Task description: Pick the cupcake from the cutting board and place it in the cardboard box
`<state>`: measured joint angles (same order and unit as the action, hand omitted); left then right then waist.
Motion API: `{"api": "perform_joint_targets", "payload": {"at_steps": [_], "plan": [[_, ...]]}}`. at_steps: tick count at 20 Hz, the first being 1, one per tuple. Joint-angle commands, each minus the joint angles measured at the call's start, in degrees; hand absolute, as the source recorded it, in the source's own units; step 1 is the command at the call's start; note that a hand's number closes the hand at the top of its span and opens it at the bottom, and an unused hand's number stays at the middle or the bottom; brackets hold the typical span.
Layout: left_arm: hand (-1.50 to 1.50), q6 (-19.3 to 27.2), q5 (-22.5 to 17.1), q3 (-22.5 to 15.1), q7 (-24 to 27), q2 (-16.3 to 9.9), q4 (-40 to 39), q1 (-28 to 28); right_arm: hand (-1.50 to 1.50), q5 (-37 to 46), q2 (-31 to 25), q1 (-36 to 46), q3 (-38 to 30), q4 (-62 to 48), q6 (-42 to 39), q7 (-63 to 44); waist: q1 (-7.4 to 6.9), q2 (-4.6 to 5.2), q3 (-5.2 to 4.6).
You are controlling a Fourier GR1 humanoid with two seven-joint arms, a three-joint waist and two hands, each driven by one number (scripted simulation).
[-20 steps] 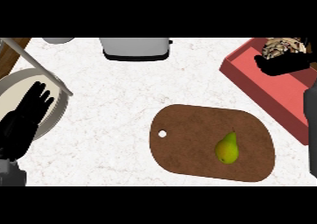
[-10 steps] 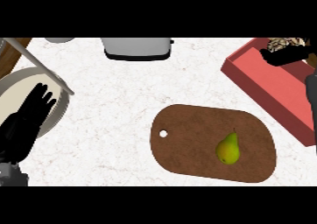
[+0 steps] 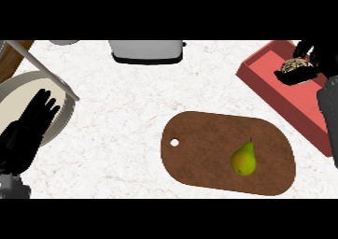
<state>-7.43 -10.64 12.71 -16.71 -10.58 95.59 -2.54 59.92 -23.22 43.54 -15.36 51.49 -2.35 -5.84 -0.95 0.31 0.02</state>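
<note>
Right hand (image 3: 315,63) is at the surface's far right corner, over the red box (image 3: 278,95), fingers curled round the cupcake (image 3: 294,66); cupcake sits in that grasp above the box's inner floor, near its far end, and I can't tell if it touches the floor. The right forearm (image 3: 334,116) runs along the right edge and covers part of the box's right side. The box lies tilted, from the far right corner down along the right edge, its near wall just beside the cutting board (image 3: 213,158). The brown board, with a small hole at its left end, lies at centre-right toward the near edge of the white marbled surface (image 3: 137,102); a green-yellow pear (image 3: 244,159) lies on its right half, stem pointing away. Left hand (image 3: 28,126) rests at the left edge, fingers straight and up, holding nothing, overlapping a cream round plate (image 3: 20,93). A pale stick (image 3: 44,70) slants across the plate's far rim. A grey appliance (image 3: 147,51) stands at the far edge, middle, well apart from the board.
</note>
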Motion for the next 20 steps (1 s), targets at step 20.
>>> {"api": "perform_joint_targets", "payload": {"at_steps": [20], "plan": [[0.00,-0.2,-0.2,1.1,-0.2,-0.9,-0.6,-0.7,-1.50,-29.4,-4.2,1.7,-25.0,-11.4,6.1,16.8,0.71,-0.22,0.05]]}}
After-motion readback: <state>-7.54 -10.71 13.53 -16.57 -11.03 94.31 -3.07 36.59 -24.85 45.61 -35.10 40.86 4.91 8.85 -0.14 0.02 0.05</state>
